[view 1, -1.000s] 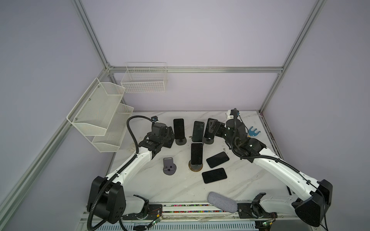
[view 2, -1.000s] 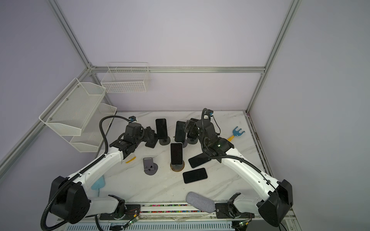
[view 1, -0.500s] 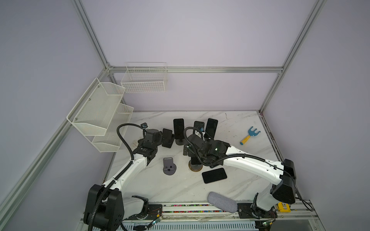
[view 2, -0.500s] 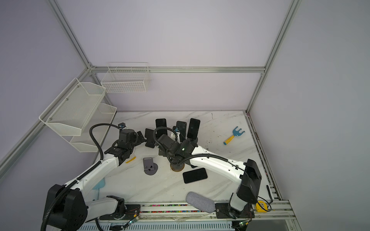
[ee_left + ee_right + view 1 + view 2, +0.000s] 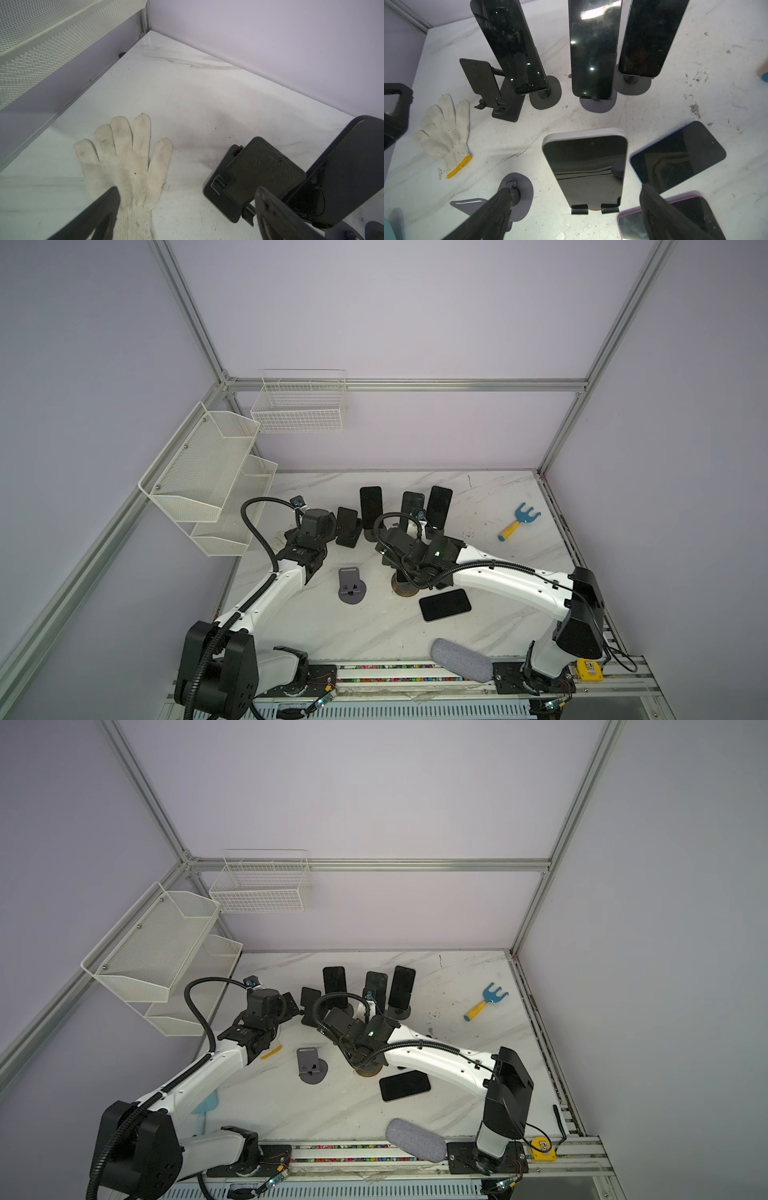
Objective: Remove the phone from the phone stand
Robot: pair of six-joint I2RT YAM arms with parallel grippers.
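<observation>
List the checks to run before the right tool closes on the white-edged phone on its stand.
1. Right tool open: ok, jaws stand wide.
2. Phone seated on stand hooks: ok.
3. Phone lined up between the fingers: ok.
4. Finger clear of flat phone: cannot tell.
5. Left tool out of the way, open by glove: ok.

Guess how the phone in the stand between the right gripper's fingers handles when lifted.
Likely rigid and slick: the phone shows a glossy face and smooth rounded edges, so the open right gripper may slip. Only two hooks hold its bottom edge; lifting probably frees it, a sideways push may tip it.
</observation>
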